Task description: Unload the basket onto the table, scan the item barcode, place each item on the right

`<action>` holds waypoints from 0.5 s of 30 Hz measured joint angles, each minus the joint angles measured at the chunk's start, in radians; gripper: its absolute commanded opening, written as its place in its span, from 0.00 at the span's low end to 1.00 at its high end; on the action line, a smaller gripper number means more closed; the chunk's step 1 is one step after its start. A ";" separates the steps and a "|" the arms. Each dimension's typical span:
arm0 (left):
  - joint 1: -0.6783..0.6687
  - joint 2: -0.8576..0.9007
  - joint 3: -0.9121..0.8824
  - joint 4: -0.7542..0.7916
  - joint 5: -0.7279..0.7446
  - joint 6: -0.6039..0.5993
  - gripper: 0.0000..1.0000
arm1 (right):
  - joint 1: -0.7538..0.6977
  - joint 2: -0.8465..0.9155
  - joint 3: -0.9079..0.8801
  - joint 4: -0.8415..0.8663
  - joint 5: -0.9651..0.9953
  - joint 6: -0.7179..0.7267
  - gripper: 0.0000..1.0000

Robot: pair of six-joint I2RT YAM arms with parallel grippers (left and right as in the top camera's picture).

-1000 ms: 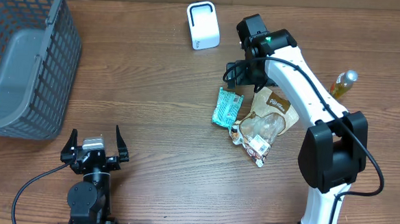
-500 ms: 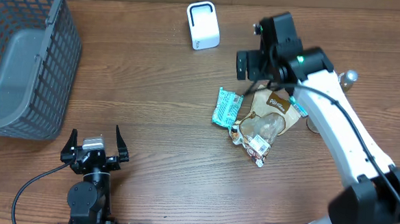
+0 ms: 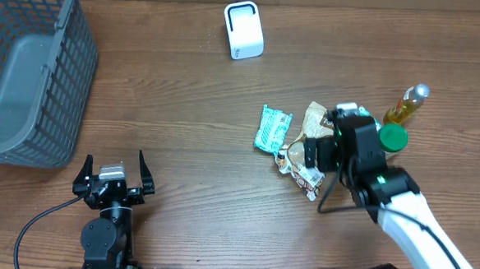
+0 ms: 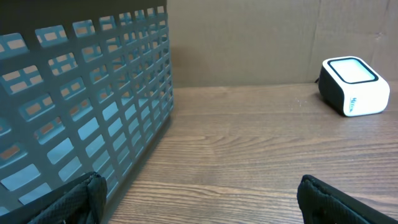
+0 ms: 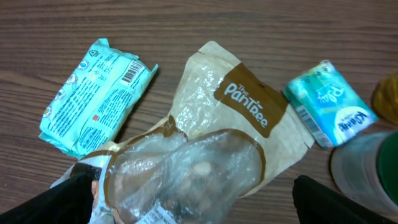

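The right claw [image 5: 189, 190] hangs spread wide and empty over the brown snack bag [image 5: 230, 124]. The bag lies flat on the surface [image 3: 192, 107] in the small heap right of centre. It looks to be the item to pick, though the teal pack [image 5: 93, 96] touching its left edge is as likely.

For a clean pick, drop straight down and pinch the crumpled clear lower part, where the film can bunch between the fingers, not the flat printed top. A barcode shows on the white label at the bag's lower end, so it will probably need turning toward the white scanner [image 3: 244, 30], well apart at the far edge.

Crowding the grasp are the small tissue packet [image 5: 326, 102] at the bag's right edge and the green-capped bottle [image 3: 392, 136] just beside the wrist, easily knocked. The left claw [image 3: 112, 165] rests wide and empty near the grey basket [image 3: 29, 66].
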 measured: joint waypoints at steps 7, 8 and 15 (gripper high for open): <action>0.000 0.000 0.000 0.000 0.000 0.000 0.99 | -0.090 -0.191 -0.207 0.124 -0.002 -0.003 1.00; 0.000 0.000 0.000 0.000 0.000 0.000 1.00 | -0.102 -0.220 -0.253 0.167 -0.008 -0.003 1.00; 0.000 0.000 0.000 0.000 0.000 0.000 1.00 | -0.142 -0.422 -0.495 0.377 -0.047 -0.003 1.00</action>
